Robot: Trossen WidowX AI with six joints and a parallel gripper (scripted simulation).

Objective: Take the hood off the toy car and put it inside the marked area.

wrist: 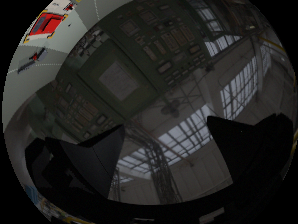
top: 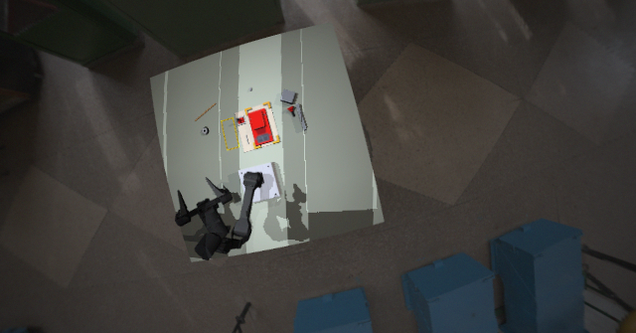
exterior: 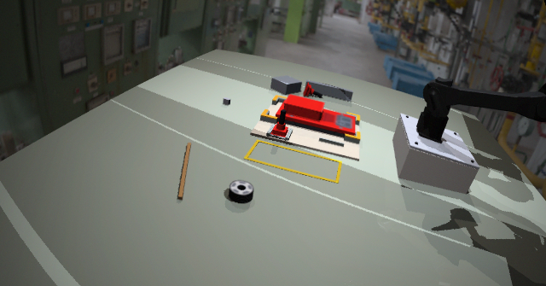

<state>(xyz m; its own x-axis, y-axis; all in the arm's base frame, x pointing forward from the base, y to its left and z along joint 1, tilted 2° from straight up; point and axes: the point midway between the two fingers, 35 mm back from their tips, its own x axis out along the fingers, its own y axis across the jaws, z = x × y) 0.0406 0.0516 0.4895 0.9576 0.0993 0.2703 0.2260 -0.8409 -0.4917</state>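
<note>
Pincer [top: 199,197] spread wide, holding nothing, well apart from toy car [top: 259,125]; no legible writing

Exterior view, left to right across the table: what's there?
Wooden stick → black wheel → yellow marked area → red toy car → arm's white base block. The gripper is out of this view; in the top view it is wide open, holding nothing.

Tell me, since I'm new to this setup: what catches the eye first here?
The bright red toy car on its pale board at mid-table, with the yellow marked area just beside it. Then the dark arm's tool, wide open and holding nothing, off near the table's corner.
</note>
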